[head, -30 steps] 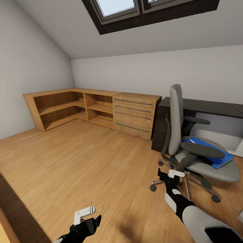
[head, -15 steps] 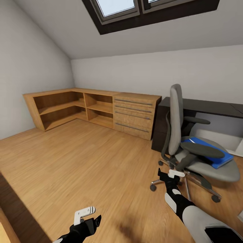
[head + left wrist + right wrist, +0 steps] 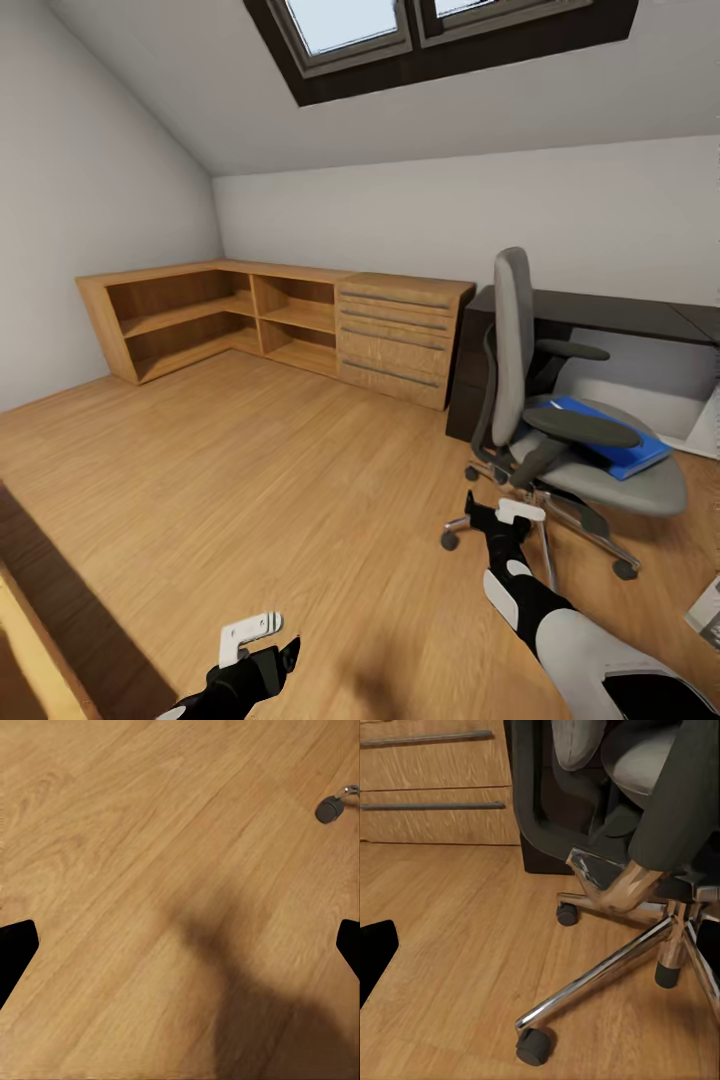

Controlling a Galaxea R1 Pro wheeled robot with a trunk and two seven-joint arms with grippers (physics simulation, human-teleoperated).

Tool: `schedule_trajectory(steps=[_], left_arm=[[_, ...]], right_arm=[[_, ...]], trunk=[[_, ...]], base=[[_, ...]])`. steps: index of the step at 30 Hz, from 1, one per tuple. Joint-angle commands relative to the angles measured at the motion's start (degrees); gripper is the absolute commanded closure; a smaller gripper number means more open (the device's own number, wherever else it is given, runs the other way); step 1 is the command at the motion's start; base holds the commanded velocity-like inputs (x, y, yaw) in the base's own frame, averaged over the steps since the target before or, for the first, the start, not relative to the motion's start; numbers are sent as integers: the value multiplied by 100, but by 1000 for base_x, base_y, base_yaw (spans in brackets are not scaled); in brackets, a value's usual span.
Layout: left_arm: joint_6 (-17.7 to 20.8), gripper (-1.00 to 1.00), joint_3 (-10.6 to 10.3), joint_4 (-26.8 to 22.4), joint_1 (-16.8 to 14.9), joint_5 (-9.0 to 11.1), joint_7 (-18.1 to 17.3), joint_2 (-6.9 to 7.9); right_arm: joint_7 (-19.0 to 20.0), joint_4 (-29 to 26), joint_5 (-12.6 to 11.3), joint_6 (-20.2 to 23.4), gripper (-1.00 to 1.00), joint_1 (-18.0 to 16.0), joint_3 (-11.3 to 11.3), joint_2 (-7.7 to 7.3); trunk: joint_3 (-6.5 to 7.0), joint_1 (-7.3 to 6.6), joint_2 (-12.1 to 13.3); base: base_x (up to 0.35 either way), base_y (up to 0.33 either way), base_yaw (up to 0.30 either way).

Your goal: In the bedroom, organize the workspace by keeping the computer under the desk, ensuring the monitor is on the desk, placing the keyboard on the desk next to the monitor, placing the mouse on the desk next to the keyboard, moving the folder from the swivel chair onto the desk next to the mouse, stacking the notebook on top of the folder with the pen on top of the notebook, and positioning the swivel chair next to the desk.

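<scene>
1. We see the bedroom from the head view: sloped grey walls, a dark-framed skylight (image 3: 400,40) overhead and a light wood floor (image 3: 250,480).
2. The swivel chair (image 3: 560,420) stands on the floor in front of the desk (image 3: 620,320), its grey backrest turned toward the wooden dresser (image 3: 400,340), which sits just beside the desk's dark end.
3. The blue folder (image 3: 605,440) lies flat on the chair's seat, partly behind the near black armrest — no gripper touches it.
4. A low corner shelf unit (image 3: 190,315) runs from the dresser along the left wall.
5. The left gripper (image 3: 270,655) hangs low over bare floor; in the left wrist view its dark fingertips (image 3: 16,949) sit at opposite edges, spread wide, nothing between them.
6. The right gripper (image 3: 495,520) hovers near the chair's chrome base (image 3: 615,960), pointing at the castors (image 3: 532,1046); in its wrist view the tips are likewise far apart and empty.
7. At the head view's right edge a pale flat object (image 3: 708,612) lies on the floor — we cannot tell what it is.
</scene>
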Motion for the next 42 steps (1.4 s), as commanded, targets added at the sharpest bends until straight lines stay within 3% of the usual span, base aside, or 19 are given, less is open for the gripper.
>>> schedule_trajectory(steps=[1, 19, 24, 25, 29, 33, 39, 42], left_arm=[[16, -100, -3, -8, 0, 61, 50, 0], [7, -100, 13, -7, 0, 55, 57, 0], [7, -100, 14, -3, 0, 53, 59, 0], [7, -100, 14, -3, 0, 52, 59, 0], [7, -100, 20, -1, 0, 52, 59, 0], [7, -100, 22, 0, 0, 52, 59, 0], [7, -100, 23, 6, 0, 52, 59, 0], [7, -100, 23, 21, 0, 52, 59, 0]], right_arm=[[-12, 2, -37, -54, -100, -3, 24, 14], [-15, -244, -41, -156, -100, -1, 15, 58], [-88, -439, -42, 83, -100, 3, 15, 68], [-269, -806, -48, 499, -100, 13, 12, 59], [-482, -1423, -54, 1016, -100, 76, 4, 45], [-802, -2373, -58, 1674, -100, 406, -1, 32], [-1272, -3476, -50, 2053, -100, 950, -2, 29], [-1387, -3680, -45, 2093, -100, 1058, -3, 28]], trunk=[[-4, -4, -2], [-4, -4, -2], [-4, -4, -2], [-4, -4, -2], [-4, -4, -2], [-4, -4, -2], [-4, -4, -2], [-4, -4, -2]], base=[[-271, 0, 0], [-68, 0, 0], [0, 0, 0], [0, 0, 0], [0, 0, 0], [0, 0, 0], [0, 0, 0], [0, 0, 0]])
